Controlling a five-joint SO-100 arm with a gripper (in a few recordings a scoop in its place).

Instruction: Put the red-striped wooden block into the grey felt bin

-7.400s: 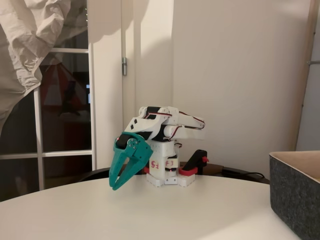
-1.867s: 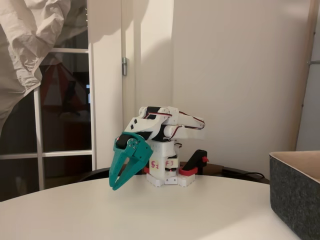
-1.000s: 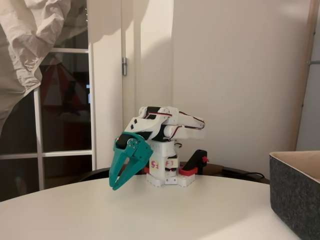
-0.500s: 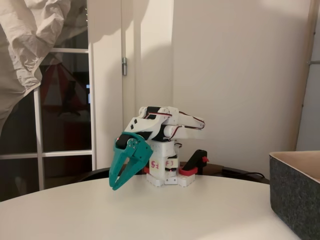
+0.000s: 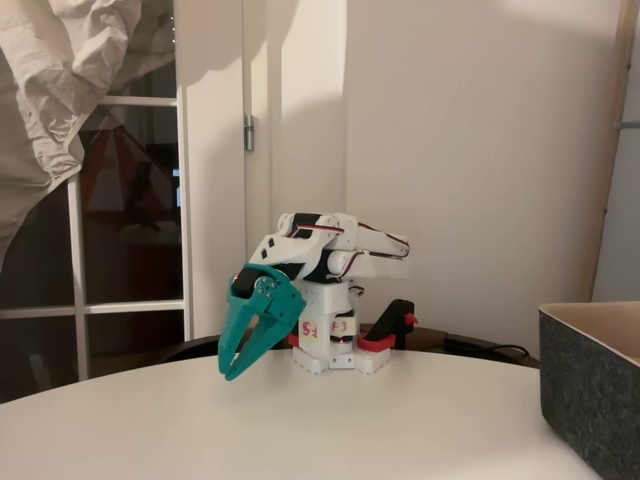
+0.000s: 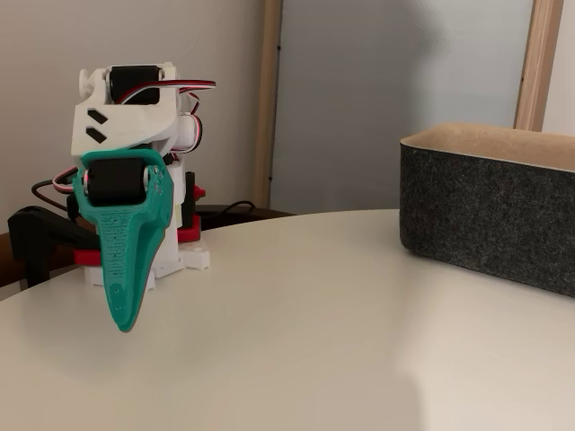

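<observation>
The white arm is folded low over its base at the table's far side. Its teal gripper [image 5: 228, 375] hangs tip-down just above the table top, fingertips together and nothing between them. In the side-on fixed view the gripper [image 6: 124, 323] appears as one teal wedge pointing down. The grey felt bin [image 5: 592, 398] stands at the right edge of the table, well away from the gripper. Its dark wall and tan rim [image 6: 490, 211] show clearly from the side. The red-striped wooden block is out of view.
The round white table [image 5: 300, 430] stretches between gripper and bin. A black and red clamp [image 5: 388, 330] sits by the arm's base [image 5: 328, 345]. A window, crumpled paper and a wall lie behind.
</observation>
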